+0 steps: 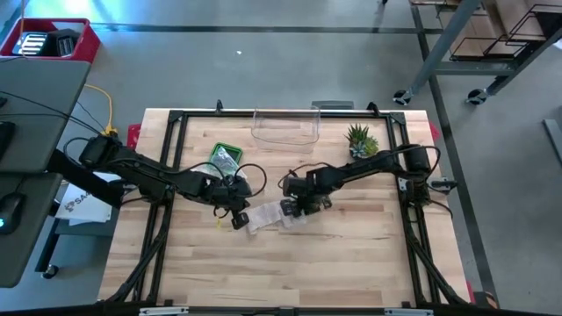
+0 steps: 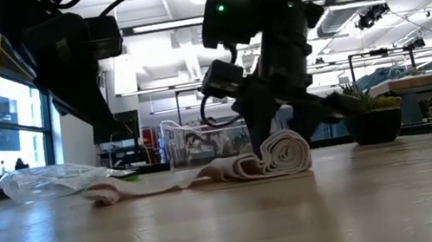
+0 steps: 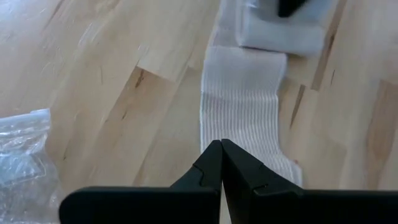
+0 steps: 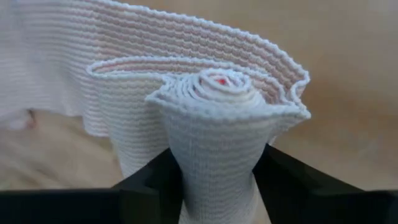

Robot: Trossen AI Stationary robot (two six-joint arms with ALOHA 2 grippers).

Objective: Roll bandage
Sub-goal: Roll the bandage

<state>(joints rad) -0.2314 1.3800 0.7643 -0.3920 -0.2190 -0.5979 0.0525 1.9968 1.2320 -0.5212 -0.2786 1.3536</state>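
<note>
**Bandage partly rolled, one end between gripper fingers**

The bandage (image 1: 268,216) lies near the middle of the wooden table (image 1: 290,272), its loose tail stretched flat toward the left edge and its rolled end toward the right. The right gripper (image 4: 219,171) clasps the rolled end between its two fingers (image 4: 149,180). The left gripper (image 3: 221,163), jaws fully closed, hovers above the flat tail. A clear plastic bag (image 2: 54,179) lies just beside the tail.

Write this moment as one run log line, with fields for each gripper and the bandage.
left gripper: shut, hovering above flat tail | right gripper: closed around rolled end | bandage: partly rolled, tail flat on table
</note>
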